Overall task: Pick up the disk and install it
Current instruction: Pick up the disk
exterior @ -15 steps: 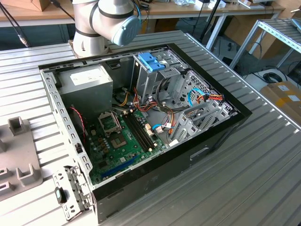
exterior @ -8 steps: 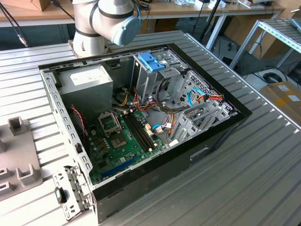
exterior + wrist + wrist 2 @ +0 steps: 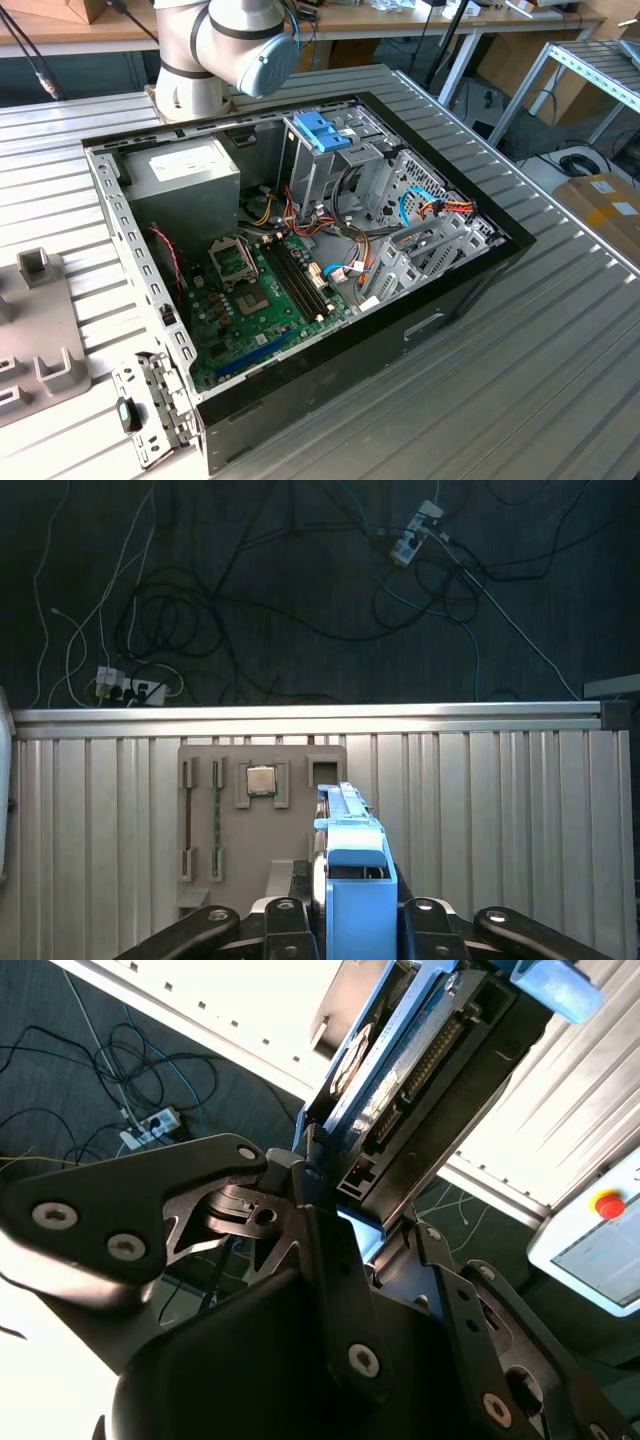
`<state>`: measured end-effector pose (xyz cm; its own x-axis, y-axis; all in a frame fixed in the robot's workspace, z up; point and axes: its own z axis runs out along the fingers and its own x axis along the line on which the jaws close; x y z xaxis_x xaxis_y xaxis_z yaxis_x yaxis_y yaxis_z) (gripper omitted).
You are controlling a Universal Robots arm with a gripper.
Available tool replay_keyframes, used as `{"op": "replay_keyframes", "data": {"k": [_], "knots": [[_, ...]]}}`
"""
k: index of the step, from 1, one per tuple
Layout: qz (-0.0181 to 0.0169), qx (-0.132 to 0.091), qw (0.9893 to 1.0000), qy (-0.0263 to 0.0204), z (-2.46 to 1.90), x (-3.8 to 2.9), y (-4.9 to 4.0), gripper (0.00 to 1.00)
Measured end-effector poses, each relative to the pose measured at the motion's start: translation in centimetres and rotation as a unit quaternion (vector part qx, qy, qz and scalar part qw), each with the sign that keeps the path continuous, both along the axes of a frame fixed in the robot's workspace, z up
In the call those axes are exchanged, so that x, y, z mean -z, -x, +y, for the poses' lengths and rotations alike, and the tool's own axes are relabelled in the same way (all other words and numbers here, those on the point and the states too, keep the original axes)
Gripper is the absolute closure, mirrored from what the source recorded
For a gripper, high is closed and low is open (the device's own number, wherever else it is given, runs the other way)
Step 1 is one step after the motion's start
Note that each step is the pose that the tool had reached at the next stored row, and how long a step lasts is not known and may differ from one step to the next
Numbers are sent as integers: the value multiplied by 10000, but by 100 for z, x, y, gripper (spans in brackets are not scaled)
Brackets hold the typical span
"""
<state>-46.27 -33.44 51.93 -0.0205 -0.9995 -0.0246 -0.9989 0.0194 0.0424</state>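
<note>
My gripper point(image 3: 350, 1200) is shut on the disk point(image 3: 425, 1060), a dark flat drive with a row of connector pins, edged by a light-blue carrier rail point(image 3: 555, 985). In the first wrist view the blue carrier point(image 3: 355, 875) stands on edge between the black fingers point(image 3: 285, 925), high above the ribbed metal table point(image 3: 500, 820). The open computer case point(image 3: 470, 290) lies on its side on that table in the exterior view, with the motherboard point(image 3: 255, 300) exposed. A silver drive cage with a deeper-blue latch point(image 3: 322, 130) sits at the case's far side.
The arm's base joint point(image 3: 225, 45) stands behind the case. A grey fixture plate point(image 3: 262, 880) holds a processor point(image 3: 261, 779) and memory sticks. Cables and power strips point(image 3: 130, 685) lie on the dark floor. A pendant with a red button point(image 3: 608, 1203) sits nearby.
</note>
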Motion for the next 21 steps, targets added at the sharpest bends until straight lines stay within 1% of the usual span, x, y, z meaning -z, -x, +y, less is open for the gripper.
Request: {"op": "replay_keyframes", "data": {"k": [5,15,21], "knots": [[0,0,10000,0,0,-29,0,63],[-1,0,10000,3,0,-31,-9,63],[0,0,10000,24,-1,-31,-23,63]]}}
